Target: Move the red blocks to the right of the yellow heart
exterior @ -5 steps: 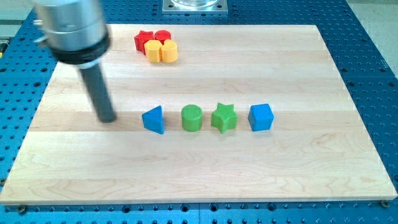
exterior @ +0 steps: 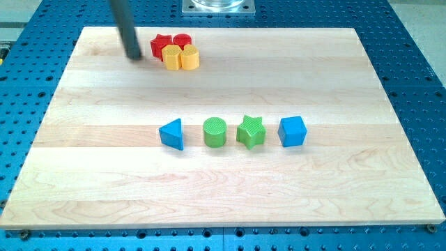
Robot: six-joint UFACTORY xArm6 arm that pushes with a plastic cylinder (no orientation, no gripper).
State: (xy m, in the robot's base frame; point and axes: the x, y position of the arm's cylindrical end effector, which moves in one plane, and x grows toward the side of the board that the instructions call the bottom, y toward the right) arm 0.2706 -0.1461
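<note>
A red star (exterior: 161,46) and a red cylinder (exterior: 182,42) sit near the view's top, left of centre. Touching them just below are two yellow blocks: a hexagon-like one (exterior: 172,58) and a heart-like one (exterior: 189,58). The four form one tight cluster. My tip (exterior: 134,56) is on the board just left of the red star, a small gap apart from it. The dark rod rises from it to the view's top edge.
A row of blocks lies mid-board: a blue triangle (exterior: 172,134), a green cylinder (exterior: 215,132), a green star (exterior: 251,132) and a blue cube (exterior: 292,131). The wooden board (exterior: 348,84) rests on a blue perforated table.
My tip has moved from the board's left middle up toward the view's top, ending just left of the red star. No block has moved.
</note>
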